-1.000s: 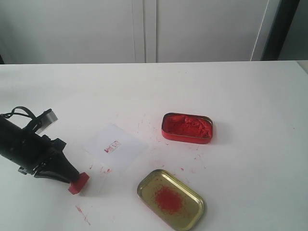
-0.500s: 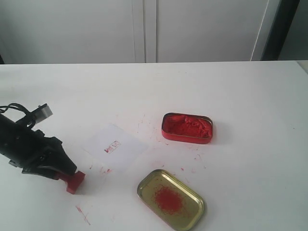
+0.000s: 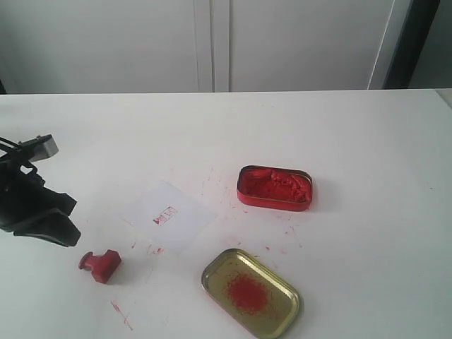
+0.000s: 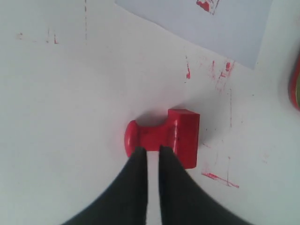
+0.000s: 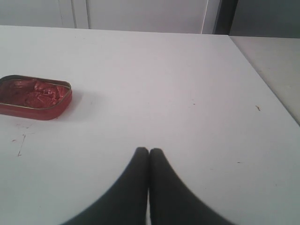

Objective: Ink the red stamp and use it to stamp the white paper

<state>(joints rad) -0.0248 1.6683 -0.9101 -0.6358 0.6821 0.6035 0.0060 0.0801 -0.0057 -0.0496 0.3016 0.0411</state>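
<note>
The 2 left fingers (image 4: 137, 166) are parted by a narrow slit and hold nothing. The red stamp (image 4: 177, 136) lies on its side on the surface (image 3: 353, 141) just ahead of their tips, knob end nearer them. The white paper (image 3: 169, 215), bearing 1 small red imprint, lies farther ahead beyond the stamp. The right fingers (image 5: 140, 173) are pressed together, empty, with the red ink tin (image 5: 35, 97) well ahead and off to one side.

High exterior; left wrist above red stamp (image 4: 164, 136)
</note>
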